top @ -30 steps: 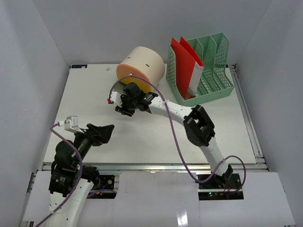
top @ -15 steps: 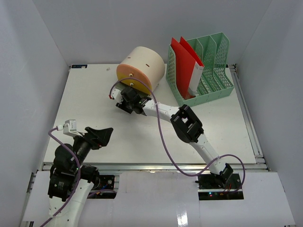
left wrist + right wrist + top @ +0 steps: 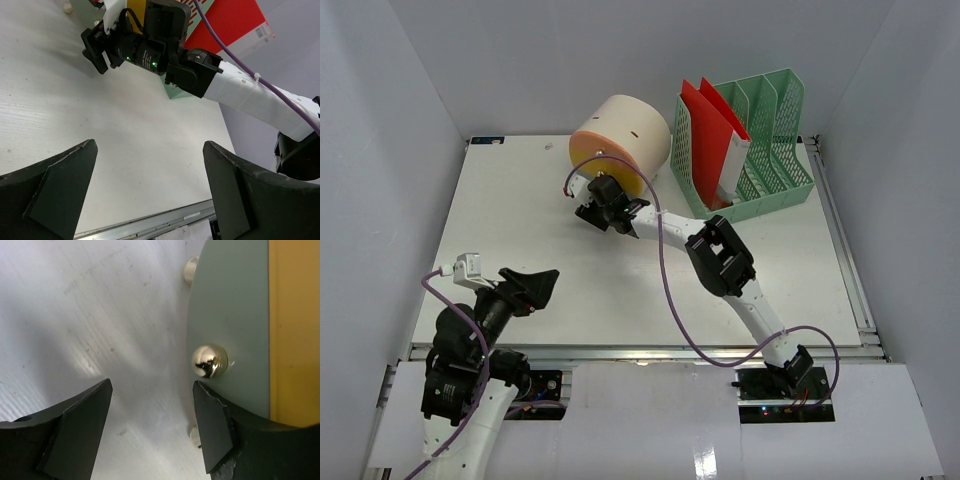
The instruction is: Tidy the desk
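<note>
The step in hand is judged to be a grasp of the shiny gold round knob (image 3: 210, 361) on the grey-green drawer front (image 3: 230, 315) of the cream cylindrical box (image 3: 625, 130). In the right wrist view the fingers of the right gripper (image 3: 150, 385) are seen spread apart with nothing between them. The knob is placed just beyond the finger at the right of that view, not in the gap. The gripper would best be shifted right until the knob is centred, then advanced, and only then closed. Any pull is best kept straight and slow, since the box seems to lie on its round side and could be rolled or dragged.

The white rectangular desk surface (image 3: 620, 290) is spread beneath both arms, from the aluminium rail (image 3: 640, 350) at its near edge to its far edge. At near left, the left arm (image 3: 460, 350) is folded over its base, and the left gripper (image 3: 150, 145) is held above the surface, fingers wide open and empty. The right arm (image 3: 725, 265) is stretched diagonally from near right to far centre, its wrist just before the box. At far right a green mesh file rack (image 3: 770, 150) with red folders (image 3: 705, 125) is stood.
</note>
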`<action>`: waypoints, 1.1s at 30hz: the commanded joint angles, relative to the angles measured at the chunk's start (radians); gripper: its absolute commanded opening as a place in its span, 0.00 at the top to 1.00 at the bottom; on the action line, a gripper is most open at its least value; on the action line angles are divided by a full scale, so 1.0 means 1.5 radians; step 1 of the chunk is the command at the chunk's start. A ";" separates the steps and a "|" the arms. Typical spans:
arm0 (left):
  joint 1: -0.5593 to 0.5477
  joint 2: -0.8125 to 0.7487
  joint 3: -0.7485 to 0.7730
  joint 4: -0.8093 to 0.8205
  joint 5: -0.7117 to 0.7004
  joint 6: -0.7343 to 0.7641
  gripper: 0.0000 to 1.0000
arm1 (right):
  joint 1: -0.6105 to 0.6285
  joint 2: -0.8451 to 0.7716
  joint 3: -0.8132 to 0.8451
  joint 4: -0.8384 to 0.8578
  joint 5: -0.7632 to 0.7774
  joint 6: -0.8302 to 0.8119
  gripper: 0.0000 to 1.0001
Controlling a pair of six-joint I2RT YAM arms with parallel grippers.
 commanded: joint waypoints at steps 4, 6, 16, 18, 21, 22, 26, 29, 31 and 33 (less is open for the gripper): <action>0.004 0.007 0.006 0.012 0.024 -0.003 0.02 | -0.012 -0.152 -0.093 -0.042 -0.239 -0.018 0.10; 0.004 0.017 -0.005 0.033 0.040 0.004 0.02 | -0.011 -0.233 -0.156 -0.079 -0.348 -0.036 0.10; 0.004 0.139 -0.037 0.163 0.212 0.030 0.02 | -0.143 -0.695 -0.494 -0.140 -0.455 0.023 0.10; 0.004 0.169 -0.027 0.180 0.225 0.044 0.02 | -0.254 -0.765 -0.539 -0.158 -0.498 0.068 0.10; 0.004 0.206 -0.007 0.195 0.244 0.064 0.02 | -0.439 -0.854 -0.594 -0.185 -0.584 0.090 0.10; 0.004 0.215 0.000 0.197 0.247 0.074 0.02 | -0.469 -0.887 -0.621 -0.185 -0.581 0.097 0.10; 0.004 0.260 0.017 0.209 0.258 0.104 0.02 | -0.558 -0.994 -0.708 -0.192 -0.472 0.122 0.10; 0.004 0.288 0.013 0.229 0.266 0.123 0.02 | -0.561 -1.082 -0.783 -0.199 -0.411 0.121 0.10; 0.004 0.301 0.008 0.248 0.270 0.131 0.02 | -0.561 -1.133 -0.822 -0.197 -0.384 0.138 0.10; 0.004 0.314 0.001 0.261 0.277 0.136 0.02 | -0.561 -1.164 -0.839 -0.199 -0.373 0.157 0.10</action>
